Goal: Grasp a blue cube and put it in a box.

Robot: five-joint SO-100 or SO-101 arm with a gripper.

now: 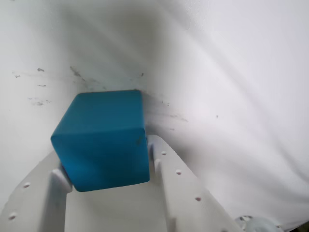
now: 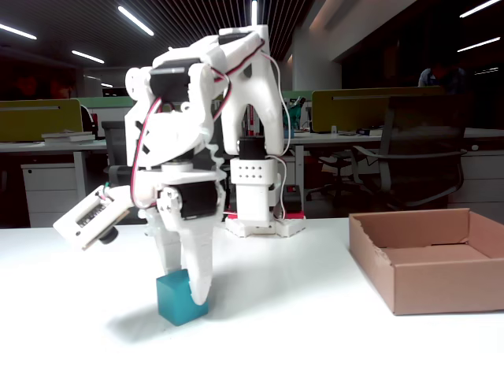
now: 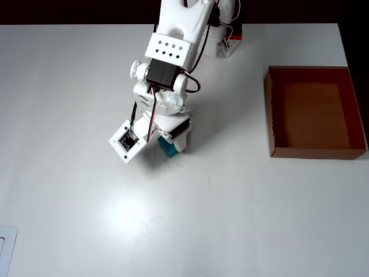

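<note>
1. tabletop (image 3: 69,190) — plain white, matte, and it carries every item below. faint grey scuff marks show close to the cube in the wrist view. no writing can be read on it.

2. arm (image 2: 197,118) — white printed shell with black servos and red and black wiring. its base stands at the far edge of the tabletop in the overhead view, and it is folded forward and down so that the wrist hangs right over the cube. judged: a pose for a grasp from above. no brand or label is legible.

3. box (image 3: 271,115) — brown cardboard, shallow, low walls with rough edges, open side up and empty. it sits well apart from the arm, to the right in the overhead view. judged: it is left clear as the drop place. no print is visible.

4. end effector (image 1: 108,171) — two white fingers pointing down, one either side of the cube, closed in to about the cube's width. both fingers appear to touch its faces in the wrist view; how firm the grip is cannot be told.

5. blue cube (image 1: 101,137) — teal, matte, unmarked. it rests on the tabletop between the fingers, not lifted, in the fixed view (image 2: 177,298), well apart from the box.
</note>
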